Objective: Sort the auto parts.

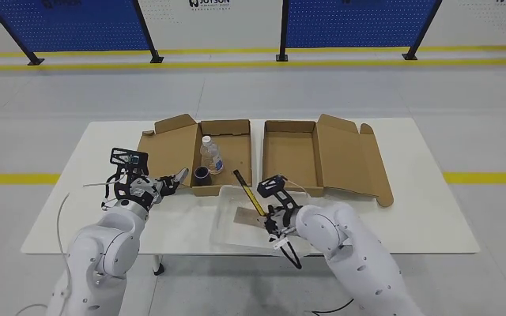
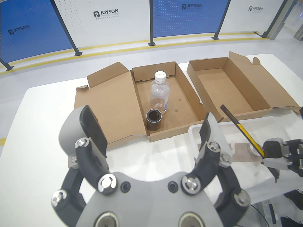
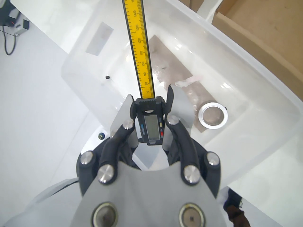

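Right gripper (image 3: 148,102) is pinching the caliper (image 3: 138,48) by its display end. In my judgement, the long bar is risking swinging loose or snagging the tray (image 3: 260,109). Left gripper (image 2: 148,114) is hovering, fingers (image 2: 92,128) spread.

A white table (image 1: 103,158) stands on a pale grey floor (image 1: 253,95). Beyond the table's far edge a yellow line (image 1: 237,64) runs across the floor. Behind it, a row of blue panels (image 1: 71,24) and white panels (image 1: 213,24) stands on black posts (image 1: 147,35). Another yellow line (image 1: 32,178) shows past the table's left and right edges.
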Motion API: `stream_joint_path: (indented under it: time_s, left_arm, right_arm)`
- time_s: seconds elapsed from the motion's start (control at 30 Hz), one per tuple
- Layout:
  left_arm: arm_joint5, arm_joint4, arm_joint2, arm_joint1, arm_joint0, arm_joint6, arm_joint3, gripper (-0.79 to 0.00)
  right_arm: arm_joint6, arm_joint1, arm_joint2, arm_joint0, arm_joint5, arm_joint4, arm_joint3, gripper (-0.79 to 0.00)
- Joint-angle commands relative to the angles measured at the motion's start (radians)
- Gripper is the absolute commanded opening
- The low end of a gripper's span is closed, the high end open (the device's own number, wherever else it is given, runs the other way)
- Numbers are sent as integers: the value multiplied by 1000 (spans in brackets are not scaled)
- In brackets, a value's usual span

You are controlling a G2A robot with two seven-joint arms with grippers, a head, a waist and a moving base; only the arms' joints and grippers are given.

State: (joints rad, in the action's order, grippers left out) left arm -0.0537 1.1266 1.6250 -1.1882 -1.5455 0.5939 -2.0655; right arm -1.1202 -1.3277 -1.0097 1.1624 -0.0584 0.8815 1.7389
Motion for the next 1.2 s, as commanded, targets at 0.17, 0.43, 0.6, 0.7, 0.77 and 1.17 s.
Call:
stream_joint_path:
  time_s: [0.17,0.43,0.6,0.7,0.77,1.17]
  left_arm:
    - [0,0,0,0,0,0,0,0]
    - [0,0,0,0,0,0,0,0]
    - [0,0,0,0,0,0,0,0]
    - [0,0,0,0,0,0,0,0]
    - [0,0,0,0,0,0,0,0]
    - [0,0,0,0,0,0,0,0]
  right_arm:
    - [100,0,-61,36,59,-233,-20,-785]
    - [112,5,-60,32,61,-252,-46,-785]
    - [132,7,-52,25,42,-234,-39,-785]
    - [167,8,-60,18,32,-223,-22,-785]
    - [196,10,-72,10,22,-213,-7,-785]
    - [287,17,-181,-73,-163,-128,-31,-785]
